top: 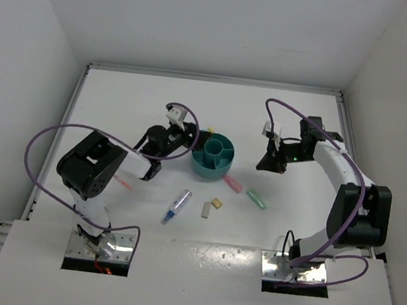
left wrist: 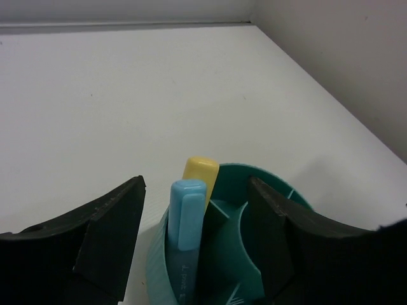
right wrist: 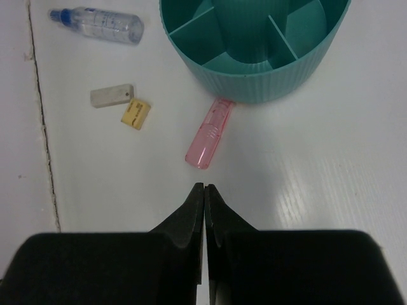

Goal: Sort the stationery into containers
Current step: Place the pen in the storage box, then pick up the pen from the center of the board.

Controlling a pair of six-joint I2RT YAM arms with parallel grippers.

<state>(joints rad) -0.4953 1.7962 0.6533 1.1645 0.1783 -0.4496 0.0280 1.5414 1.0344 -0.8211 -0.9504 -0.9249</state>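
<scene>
The teal organiser (top: pixel 213 154) stands mid-table. In the left wrist view a light-blue marker (left wrist: pixel 186 222) stands upright in one of its outer compartments (left wrist: pixel 280 190), with a yellow marker (left wrist: pixel 200 170) just behind it. My left gripper (left wrist: pixel 196 190) is open over that side of the organiser (top: pixel 192 140), a finger on each side of the blue marker and clear of it. My right gripper (right wrist: pixel 205 186) is shut and empty, hovering well above the table, to the right of a pink marker (right wrist: pixel 211 133) that lies against the organiser's wall (right wrist: pixel 254 89). In the top view the right gripper (top: pixel 267 162) hangs to the right of the organiser.
On the table in front of the organiser lie a green marker (top: pixel 256 198), a tan eraser (right wrist: pixel 135 113), a grey eraser (right wrist: pixel 112 96) and a clear bottle with a blue cap (right wrist: pixel 98 24). A thin pink pen (top: pixel 123 182) shows under the left arm. White walls enclose the table.
</scene>
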